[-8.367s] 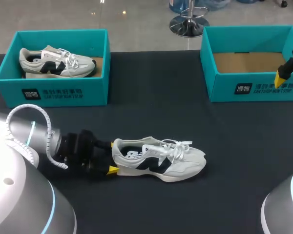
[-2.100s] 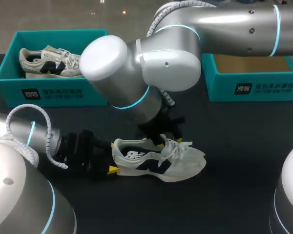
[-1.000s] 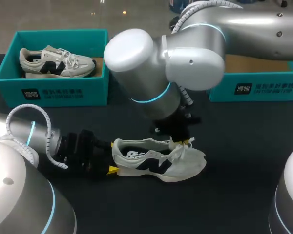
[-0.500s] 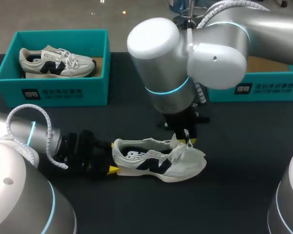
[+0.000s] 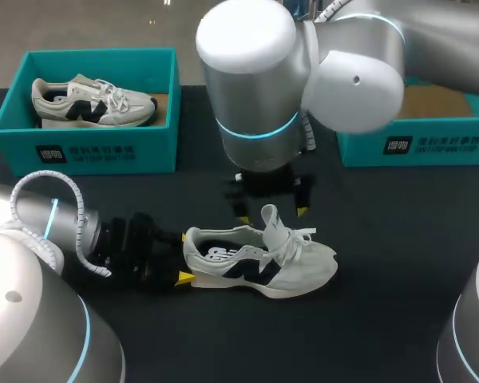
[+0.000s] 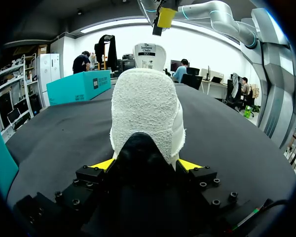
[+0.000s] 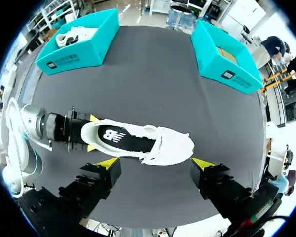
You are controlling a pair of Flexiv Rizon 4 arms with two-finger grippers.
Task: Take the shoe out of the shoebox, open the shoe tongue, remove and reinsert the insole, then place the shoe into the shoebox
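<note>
The left shoebox (image 5: 144, 152) and the right shoebox (image 5: 367, 153) each carry on the front wall a square logo with two short lines of dark characters beside it. The shoe (image 5: 259, 263) outside the boxes shows a large dark letter mark on its side, and the same mark stands in white on its black insole (image 7: 128, 140). Its raised tongue (image 6: 149, 55) has a label with small print, not clearly readable.

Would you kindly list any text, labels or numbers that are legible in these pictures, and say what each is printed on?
Left shoebox, front wall: a white logo and dark line of print, too small to read.
Right shoebox, front wall: the same, too small to read.
Shoe tongue label: blurred, unreadable.
Insole: a logo mark only, no legible words.
</note>
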